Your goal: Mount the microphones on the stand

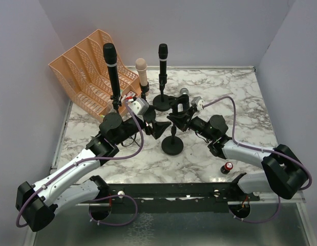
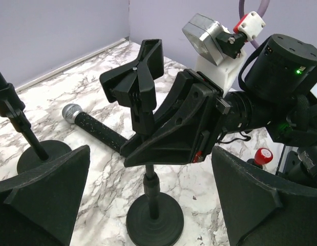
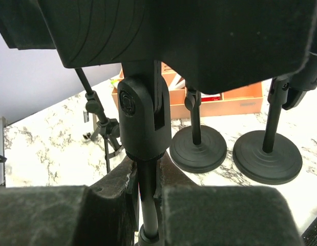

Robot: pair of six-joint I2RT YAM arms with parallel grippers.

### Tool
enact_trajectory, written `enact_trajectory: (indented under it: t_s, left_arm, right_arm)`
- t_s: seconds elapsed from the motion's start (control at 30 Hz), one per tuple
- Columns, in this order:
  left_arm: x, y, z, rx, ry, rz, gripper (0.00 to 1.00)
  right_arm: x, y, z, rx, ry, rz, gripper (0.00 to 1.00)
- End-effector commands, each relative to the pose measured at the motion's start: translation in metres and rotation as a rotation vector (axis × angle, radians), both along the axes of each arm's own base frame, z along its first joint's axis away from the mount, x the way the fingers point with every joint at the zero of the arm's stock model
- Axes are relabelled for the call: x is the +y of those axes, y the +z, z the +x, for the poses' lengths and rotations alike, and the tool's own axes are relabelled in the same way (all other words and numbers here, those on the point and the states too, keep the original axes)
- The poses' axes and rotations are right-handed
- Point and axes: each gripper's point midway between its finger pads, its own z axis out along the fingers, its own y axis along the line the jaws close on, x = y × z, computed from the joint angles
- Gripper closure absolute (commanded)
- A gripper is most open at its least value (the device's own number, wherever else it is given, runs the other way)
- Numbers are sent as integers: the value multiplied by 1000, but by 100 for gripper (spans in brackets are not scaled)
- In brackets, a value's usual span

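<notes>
Right gripper around stand stem

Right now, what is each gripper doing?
Left gripper: open, empty.
Right gripper: closed on the stem of the black round-based microphone stand.

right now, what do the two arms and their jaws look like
Both the left arm and right arm have pale grey-white links between bulky black joint housings, with a purple cable looping along each. The jaws are black and wedge-shaped. The right wrist carries a white mount with a silver camera block, and a green light glows on its black motor housing.
</notes>
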Motion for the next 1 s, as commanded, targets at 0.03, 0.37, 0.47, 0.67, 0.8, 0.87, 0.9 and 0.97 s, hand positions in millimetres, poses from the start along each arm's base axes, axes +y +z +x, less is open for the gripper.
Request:
enact_trajectory:
  t_s: [0.03,0.37,0.47,0.67,0.8,0.87,0.9,0.97]
  left_arm:
    - [6,17,3,-47,36,-38,1]
    - [1,22,6,-50,29,-49,1]
    - [-3,24,7,-53,20,-46,1]
    - [-13,31,6,-93,-37,-27,1]
    - [-21,38,4,-141,-83,-14,1]
    - [-25,39,6,-159,-93,-1,1]
    - [-27,40,6,-173,-108,5,1]
    - [-33,40,1,-204,-162,25,1]
  right_arm:
    - [-1,5,-6,-54,2,14,86]
    - [-9,6,-20,33,8,36,51]
    - [-15,9,-25,45,-6,56,46]
    - [-31,12,-34,71,-45,64,40]
    - [-43,13,-46,104,-60,77,39]
    - [-49,12,-52,118,-66,84,39]
    - [-51,11,-55,124,-70,86,39]
    - [-57,9,-59,136,-81,85,39]
